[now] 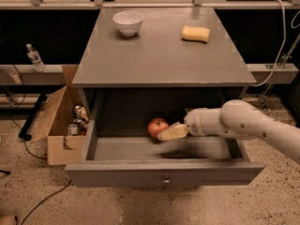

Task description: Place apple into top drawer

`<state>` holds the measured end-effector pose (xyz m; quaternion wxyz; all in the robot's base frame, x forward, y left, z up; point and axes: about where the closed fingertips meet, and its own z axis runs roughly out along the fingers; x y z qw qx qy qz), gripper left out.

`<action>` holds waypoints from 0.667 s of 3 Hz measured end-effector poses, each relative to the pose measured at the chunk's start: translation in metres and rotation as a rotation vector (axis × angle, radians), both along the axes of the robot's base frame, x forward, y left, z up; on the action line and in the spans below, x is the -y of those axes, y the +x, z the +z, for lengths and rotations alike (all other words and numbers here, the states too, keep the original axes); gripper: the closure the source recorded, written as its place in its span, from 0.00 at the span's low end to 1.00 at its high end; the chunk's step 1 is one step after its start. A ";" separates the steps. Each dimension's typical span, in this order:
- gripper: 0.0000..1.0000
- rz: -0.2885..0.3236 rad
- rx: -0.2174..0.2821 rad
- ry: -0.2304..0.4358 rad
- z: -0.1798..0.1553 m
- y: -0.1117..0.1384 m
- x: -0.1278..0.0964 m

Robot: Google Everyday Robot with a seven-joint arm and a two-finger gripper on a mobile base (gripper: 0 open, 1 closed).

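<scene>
The red apple (157, 126) lies on the floor of the open top drawer (117, 172), near its back wall and just left of centre. The drawer is pulled out from the grey cabinet (164, 50), with a small round knob (165, 180) on its front panel. My gripper (165, 134) reaches into the drawer from the right on a white arm (234, 123). Its yellowish fingers (172, 131) are open and sit right beside the apple's lower right side, partly drawn back from it.
A white bowl (128, 22) and a yellow sponge (196, 33) sit on the cabinet top. An open cardboard box (56, 125) with small items stands on the floor to the left. A plastic bottle (34, 57) stands on the left ledge. Cables run along the floor.
</scene>
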<state>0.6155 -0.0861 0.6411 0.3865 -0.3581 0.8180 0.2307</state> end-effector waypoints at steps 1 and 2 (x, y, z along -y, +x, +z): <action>0.00 -0.094 0.029 -0.019 0.024 -0.004 0.060; 0.00 -0.174 0.049 -0.023 0.048 -0.009 0.107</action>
